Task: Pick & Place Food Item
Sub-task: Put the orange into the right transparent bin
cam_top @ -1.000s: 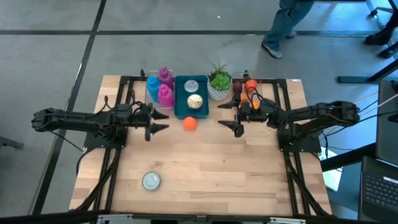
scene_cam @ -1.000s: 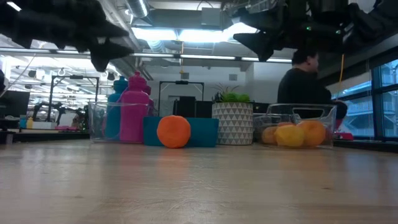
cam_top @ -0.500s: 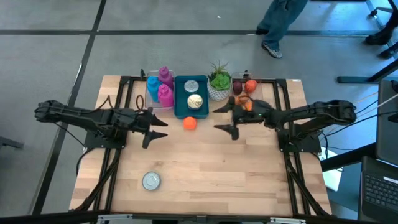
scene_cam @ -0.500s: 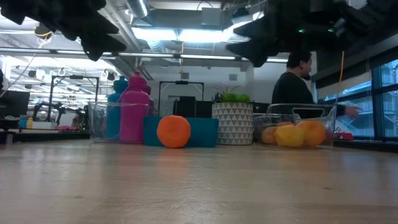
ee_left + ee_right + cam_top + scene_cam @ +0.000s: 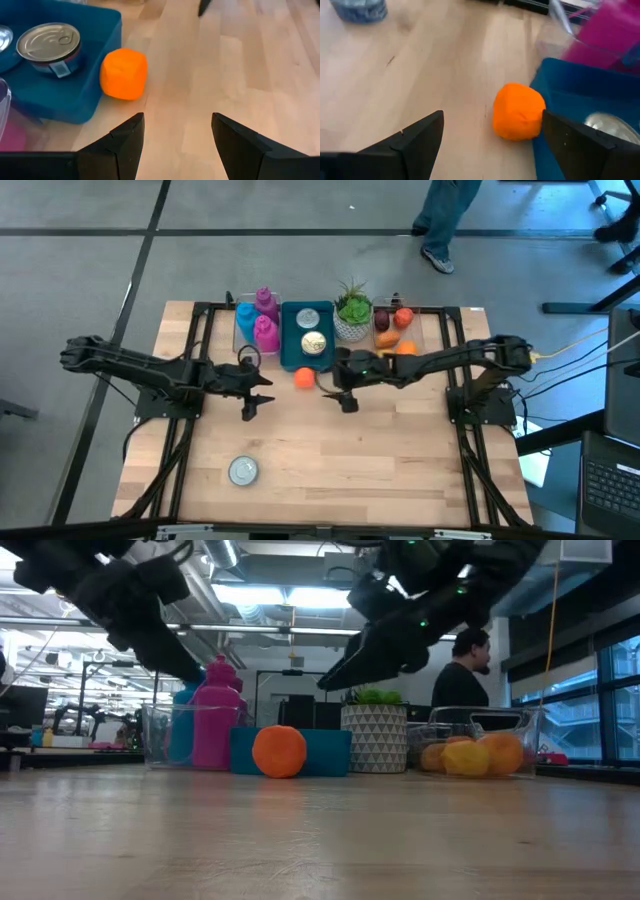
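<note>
The orange (image 5: 305, 378) lies on the bare table (image 5: 350, 460), touching the front wall of the blue tray (image 5: 290, 363) and held by nothing; we judge the step in hand to be the approach. The right claw (image 5: 338, 387) hangs just beside the fruit with its fingers spread wide and empty; the left claw (image 5: 255, 392) waits on the other side, fingers apart and empty too. To do this well we should bring the right claw lower, straddle the widest part of the orange, and keep the far finger off the tray wall; closing gently matters, since the skin looks matte and slightly blocky, probably soft foam or rubber. The tray seems smooth hard plastic, holding a ribbed metal can (image 5: 48, 46); the table is pale wood with fine grain.
</note>
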{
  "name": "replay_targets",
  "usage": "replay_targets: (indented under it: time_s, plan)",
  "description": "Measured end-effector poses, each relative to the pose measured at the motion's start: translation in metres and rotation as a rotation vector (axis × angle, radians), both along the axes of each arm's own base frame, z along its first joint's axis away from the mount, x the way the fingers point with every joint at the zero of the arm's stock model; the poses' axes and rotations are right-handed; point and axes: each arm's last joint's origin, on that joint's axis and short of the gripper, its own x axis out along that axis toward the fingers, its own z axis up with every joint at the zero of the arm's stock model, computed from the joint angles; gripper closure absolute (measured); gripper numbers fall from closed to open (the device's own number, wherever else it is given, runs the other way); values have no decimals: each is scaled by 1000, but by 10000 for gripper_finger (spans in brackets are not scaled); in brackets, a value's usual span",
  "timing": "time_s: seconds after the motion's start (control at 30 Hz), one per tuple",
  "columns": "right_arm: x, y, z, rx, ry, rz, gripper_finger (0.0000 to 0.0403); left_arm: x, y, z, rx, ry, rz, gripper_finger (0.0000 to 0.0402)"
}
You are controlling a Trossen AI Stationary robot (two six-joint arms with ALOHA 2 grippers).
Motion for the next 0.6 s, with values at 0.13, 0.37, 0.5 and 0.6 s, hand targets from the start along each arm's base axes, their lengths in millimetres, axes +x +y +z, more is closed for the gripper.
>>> replay_targets:
  time_s: [0.13, 0.37, 0.5, 0.6]
  plan:
    - [17, 2, -6, -130, 63, 2, 69, 4, 2, -2, 1, 2, 12, 178]
    - [39, 3, -12, -481, 188, 96, 69, 4, 2, -2, 9, 1, 13, 178]
    - [47, 1, -10, -651, 262, 232, 69, 4, 2, -2, 8, 1, 14, 178]
    - [50, 2, -6, -738, 289, 347, 69, 4, 2, -2, 3, 1, 17, 178]
